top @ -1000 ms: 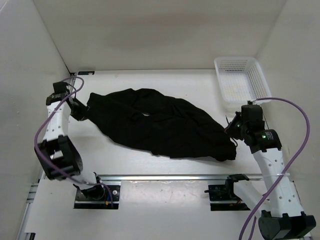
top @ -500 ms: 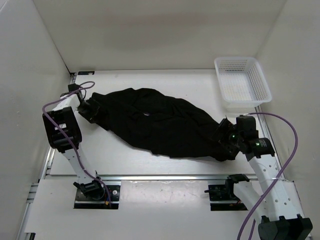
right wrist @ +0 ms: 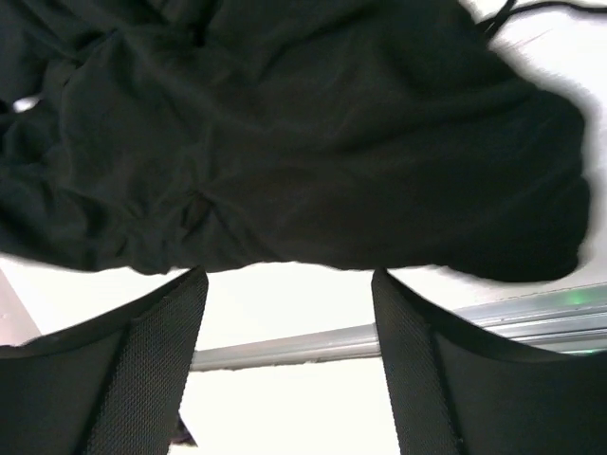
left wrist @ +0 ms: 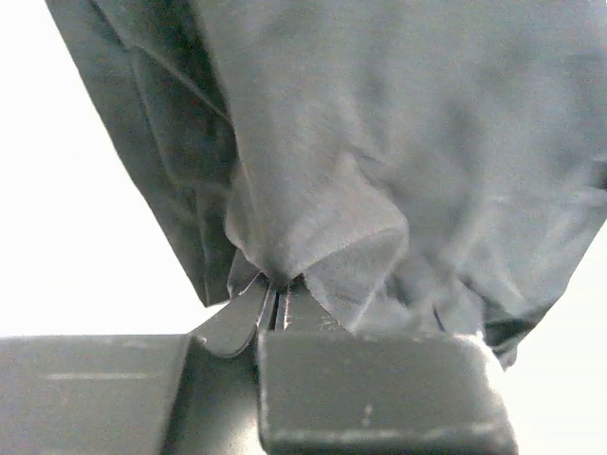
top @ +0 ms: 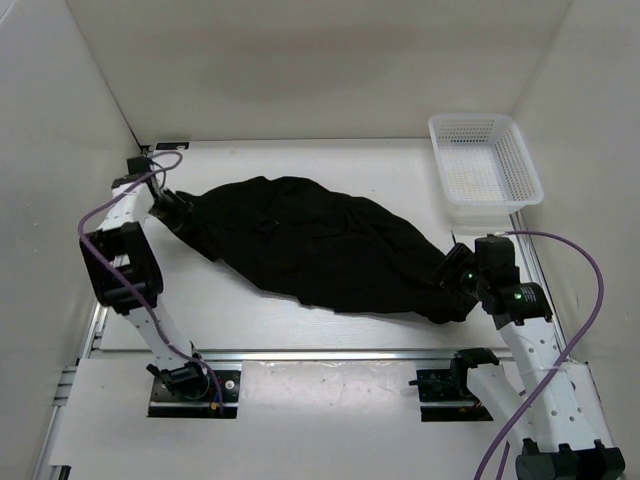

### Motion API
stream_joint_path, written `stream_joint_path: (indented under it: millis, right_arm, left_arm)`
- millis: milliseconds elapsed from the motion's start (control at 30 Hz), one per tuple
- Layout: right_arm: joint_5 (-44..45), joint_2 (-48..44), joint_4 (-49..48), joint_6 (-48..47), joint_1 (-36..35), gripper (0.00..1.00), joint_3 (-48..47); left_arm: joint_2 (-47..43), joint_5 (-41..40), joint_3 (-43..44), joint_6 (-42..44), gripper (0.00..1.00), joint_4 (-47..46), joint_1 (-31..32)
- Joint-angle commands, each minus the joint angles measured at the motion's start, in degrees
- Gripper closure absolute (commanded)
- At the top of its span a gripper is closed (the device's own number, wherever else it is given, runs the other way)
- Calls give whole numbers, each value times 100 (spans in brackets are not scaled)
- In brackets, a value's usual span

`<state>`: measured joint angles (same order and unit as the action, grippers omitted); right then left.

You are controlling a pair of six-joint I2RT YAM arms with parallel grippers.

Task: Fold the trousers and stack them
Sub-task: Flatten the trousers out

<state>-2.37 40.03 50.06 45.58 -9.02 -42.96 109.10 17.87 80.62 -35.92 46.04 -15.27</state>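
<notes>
White table (top: 330, 165), two arms on it. At nine o'clock the left gripper (left wrist: 275, 289) is pinched tight on a fold of the one pair of black trousers (top: 320, 245), which lies across the middle. At four o'clock the right gripper (right wrist: 289, 280) stands with jaws spread near the cloth edge, holding nothing. One white basket (top: 470, 120) sits at two o'clock.

No text, label, brand, number or sign can be read in any of the views. None is made out on the trousers (top: 330, 250), on the white mesh basket (top: 528, 170) or on the tabletop (top: 330, 160).
</notes>
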Motion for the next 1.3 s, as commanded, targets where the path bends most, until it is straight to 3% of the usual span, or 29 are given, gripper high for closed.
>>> stream_joint_path:
  millis: [0,67,200,367,433,700,833,967,1000,1067,1100,1133,1267]
  right_arm:
    - [403,-74,65,126,-21,28,-107]
    - [623,-74,65,284,-21,30,-107]
    - [134,520,65,-48,-21,0,-221]
    - [-860,884,-435,-234,-21,0,101]
    - [-1307,814,-777,-6,-21,7,366]
    - [-1371,-56,-674,425,-21,9,1237]
    - [-1521,91,-1023,477,-73,6,1631]
    - [-1337,890,-1998,680,-329,24,1826]
    - [-1258,1084,-2070,610,-329,45,1722]
    - [-708,1620,-2124,278,-329,73,1143]
    - [-434,1796,-2063,119,-329,92,827]
    - [-179,2189,-2010,-56,-268,99,33]
    - [255,3185,-1930,-778,451,99,-2256]
  left_arm:
    - [-1231,-494,638,190,90,501,-108]
    - [-1452,-600,858,244,90,712,-108]
    - [-1927,-600,912,244,90,950,-240]
    - [-2174,-662,1043,244,90,1011,-293]
    - [-2174,-609,1104,244,90,1064,-293]
    - [-2121,-609,1280,244,90,1118,-398]
    - [-2068,-609,1334,244,90,1118,-398]
    - [-1954,-487,1456,182,90,1118,-398]
    - [-1893,-425,1457,182,90,1118,-398]
    - [-1831,-372,1693,182,90,1118,-398]
    - [-1744,-372,1790,182,90,1118,-398]
    - [-1691,-224,2078,182,90,1118,-398]
    - [-1295,-222,3449,182,90,1608,-451]
